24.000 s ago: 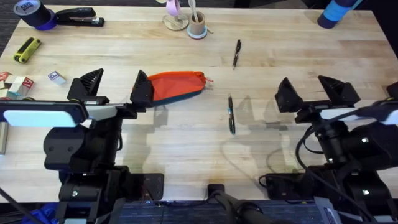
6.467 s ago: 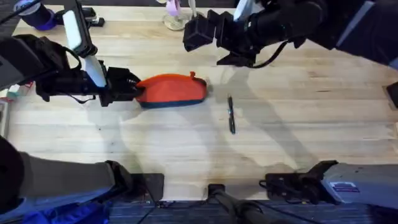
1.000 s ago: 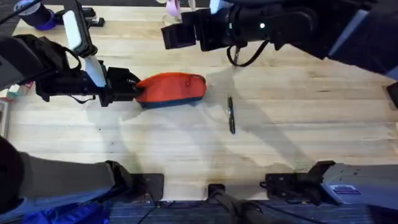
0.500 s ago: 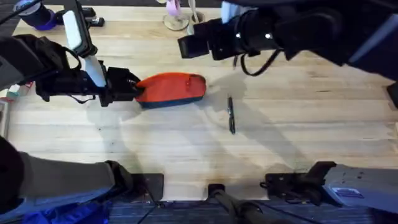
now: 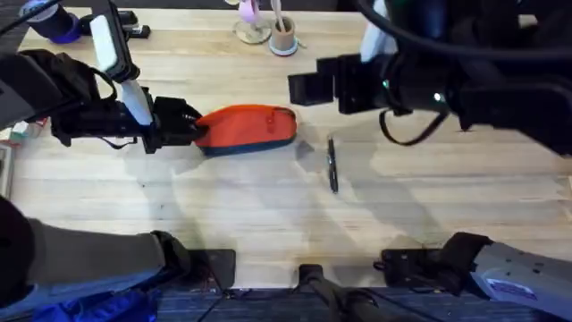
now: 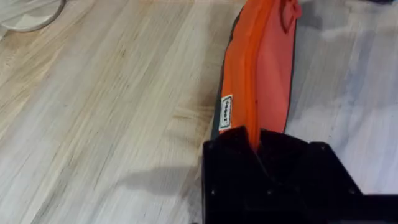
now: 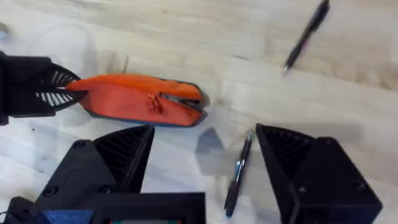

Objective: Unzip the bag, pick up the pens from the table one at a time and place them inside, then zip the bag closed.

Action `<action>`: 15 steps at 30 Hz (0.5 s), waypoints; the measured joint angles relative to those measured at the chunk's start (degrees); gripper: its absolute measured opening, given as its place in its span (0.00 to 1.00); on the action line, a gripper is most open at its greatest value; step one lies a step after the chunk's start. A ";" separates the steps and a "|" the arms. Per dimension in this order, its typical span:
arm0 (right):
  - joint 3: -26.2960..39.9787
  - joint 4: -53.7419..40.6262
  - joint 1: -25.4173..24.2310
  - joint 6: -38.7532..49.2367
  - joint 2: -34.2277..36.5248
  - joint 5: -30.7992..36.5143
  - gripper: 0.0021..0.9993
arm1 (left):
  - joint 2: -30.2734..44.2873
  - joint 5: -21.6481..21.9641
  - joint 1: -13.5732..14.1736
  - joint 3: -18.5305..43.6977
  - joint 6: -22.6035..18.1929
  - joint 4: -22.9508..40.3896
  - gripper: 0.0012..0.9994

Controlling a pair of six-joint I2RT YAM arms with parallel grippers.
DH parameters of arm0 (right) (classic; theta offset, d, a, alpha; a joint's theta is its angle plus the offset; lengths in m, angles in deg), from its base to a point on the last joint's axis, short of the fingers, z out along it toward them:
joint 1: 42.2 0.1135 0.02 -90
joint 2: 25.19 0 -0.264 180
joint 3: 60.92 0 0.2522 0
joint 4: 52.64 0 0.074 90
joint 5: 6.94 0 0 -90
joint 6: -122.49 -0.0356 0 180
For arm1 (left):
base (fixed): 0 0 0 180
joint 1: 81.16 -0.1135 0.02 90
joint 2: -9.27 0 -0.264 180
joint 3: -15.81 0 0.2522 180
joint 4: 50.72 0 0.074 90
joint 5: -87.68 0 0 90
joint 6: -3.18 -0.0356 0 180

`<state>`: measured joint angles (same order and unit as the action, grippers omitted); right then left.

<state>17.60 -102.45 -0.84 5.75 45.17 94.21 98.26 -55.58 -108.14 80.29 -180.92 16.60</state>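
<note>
While your light plank table [image 5: 268, 197] shows its long wood grain, the orange fabric pouch [image 5: 248, 128] lies left of centre, oval, with a dark blue lower band and a zip seam along its top. Your left gripper [image 5: 183, 125] pinches the pouch's left end; the left wrist view shows the black fingers [image 6: 261, 168] closed on the orange cloth. Your right gripper [image 5: 308, 87] hangs above the table beyond the pouch's right end, its black ribbed fingers [image 7: 118, 155] spread and empty. One slim dark pen [image 5: 332, 165] lies just right of the pouch, and a second pen [image 7: 305, 34] lies farther back.
</note>
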 joint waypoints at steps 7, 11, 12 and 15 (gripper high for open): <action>-4.36 0.42 0.34 -4.60 -3.46 -0.07 1.00 | -0.01 0.00 0.00 0.00 0.00 0.00 0.04; -6.41 4.01 2.50 -5.93 -3.60 -2.13 1.00 | 0.00 0.00 0.00 0.00 0.00 0.00 0.04; -6.83 4.93 3.30 -6.14 -3.60 -2.62 1.00 | 0.00 0.00 0.00 0.00 0.00 0.00 0.04; -7.53 6.24 5.79 -6.44 -3.51 -3.85 1.00 | 0.00 0.00 0.00 0.00 0.00 0.00 0.04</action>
<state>10.08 -96.21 4.95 -0.69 41.66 90.36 98.26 -55.58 -108.14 80.29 -180.92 16.60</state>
